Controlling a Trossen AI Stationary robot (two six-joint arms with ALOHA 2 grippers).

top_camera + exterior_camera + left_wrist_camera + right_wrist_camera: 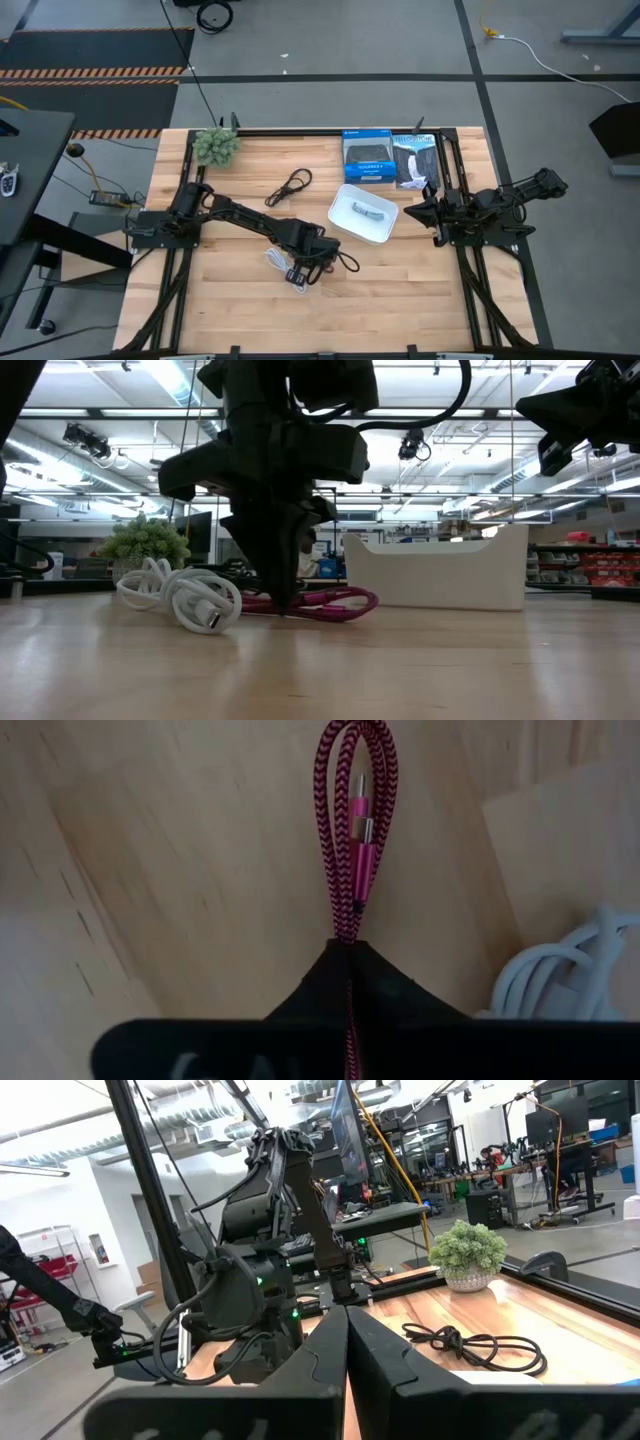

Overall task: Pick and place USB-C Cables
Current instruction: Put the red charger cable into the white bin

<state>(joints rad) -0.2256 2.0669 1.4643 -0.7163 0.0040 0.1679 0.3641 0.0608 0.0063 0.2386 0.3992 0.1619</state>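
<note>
My left gripper [312, 266] reaches down at the table's middle near side, shut on the dark red braided cable [352, 830]. That cable's loop and two pink plugs stretch out past the fingers. The white cable [190, 600] lies coiled on the table right beside it, also in the high view [274, 262]. The black cable [291, 185] rests farther back. The grey-blue cable [362, 211] lies inside the white tray [388, 228]. My right gripper [347, 1320] waits shut at the table's right side, beyond the tray, touching nothing. My left gripper pinches the dark red cable's bundled strands [346, 925] between its two fingers, coming from above and pointing down, with the fingers across the long coil. The loop end with the plugs [358, 840] sticks out ahead. In the low view the cable [335, 601] lies on the table.
A small potted plant [216, 146] stands at the far left corner. A blue box [367, 155] and a dark packet [415, 160] lie at the far edge behind the tray. Bare wood spreads along the near side [400, 300].
</note>
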